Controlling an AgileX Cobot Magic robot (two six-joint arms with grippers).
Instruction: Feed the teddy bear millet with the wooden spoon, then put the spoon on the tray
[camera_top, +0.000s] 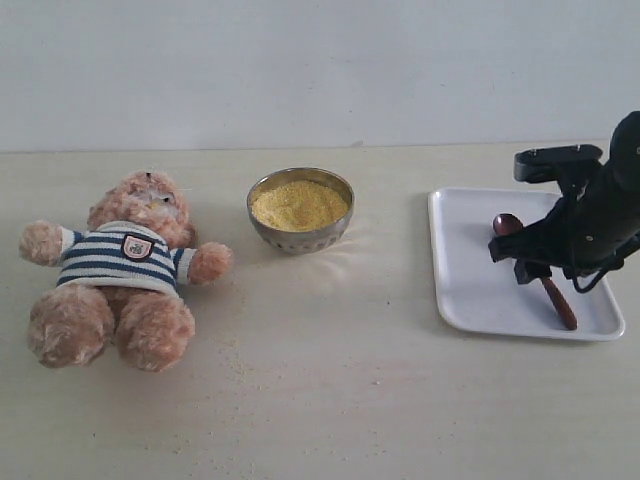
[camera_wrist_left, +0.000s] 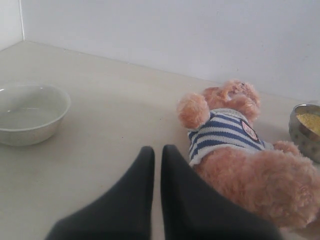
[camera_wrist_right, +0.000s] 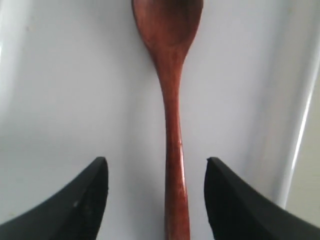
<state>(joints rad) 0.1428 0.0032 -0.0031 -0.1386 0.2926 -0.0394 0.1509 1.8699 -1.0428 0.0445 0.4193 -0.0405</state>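
Now, with the right claw released astride the spoon lying on the tray, lift straight up, clear of the handle; left claw rests clenched, empty.

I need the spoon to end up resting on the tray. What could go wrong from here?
The open right gripper straddles the spoon, so a crooked retreat could snag and drag it. Its handle end lies close to the rim of the tray; a small nudge might push it over.
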